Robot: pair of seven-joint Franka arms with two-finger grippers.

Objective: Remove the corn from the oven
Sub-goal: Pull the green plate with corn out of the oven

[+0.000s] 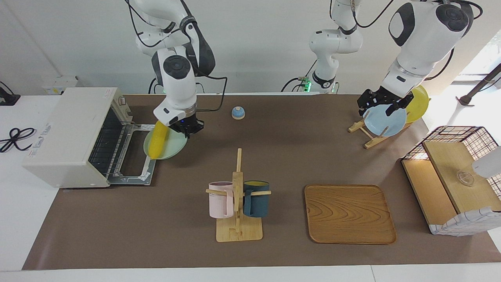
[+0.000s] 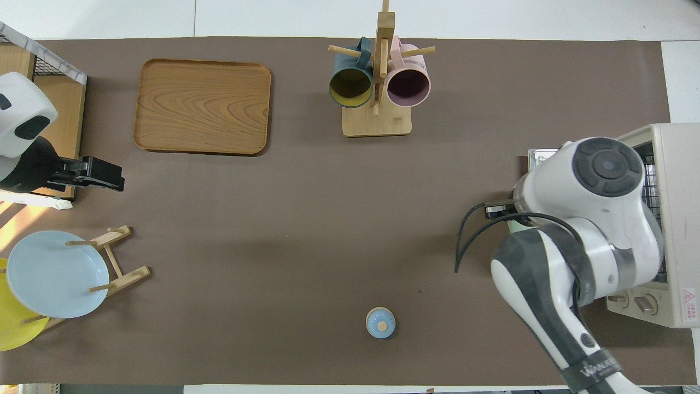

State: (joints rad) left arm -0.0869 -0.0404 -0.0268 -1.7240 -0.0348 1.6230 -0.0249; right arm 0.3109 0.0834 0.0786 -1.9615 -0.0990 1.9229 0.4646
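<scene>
The corn (image 1: pixel 158 140) lies on a pale green plate (image 1: pixel 174 146). My right gripper (image 1: pixel 188 127) is shut on that plate's rim and holds it outside the oven (image 1: pixel 66 129), over the table beside the open oven door (image 1: pixel 133 172). The wire rack (image 1: pixel 107 145) inside the oven is bare. In the overhead view my right arm covers the corn and the plate; the oven (image 2: pixel 675 164) shows under it. My left gripper (image 1: pixel 381 105) waits open beside the plate rack; it also shows in the overhead view (image 2: pixel 104 178).
A blue bell (image 1: pixel 238 112) stands near the robots. A mug rack (image 1: pixel 238 203) holds a pink and a dark blue mug. A wooden tray (image 1: pixel 348 213) lies beside it. A yellow plate (image 1: pixel 419 102) and a wire-and-wood basket (image 1: pixel 454 176) are at the left arm's end.
</scene>
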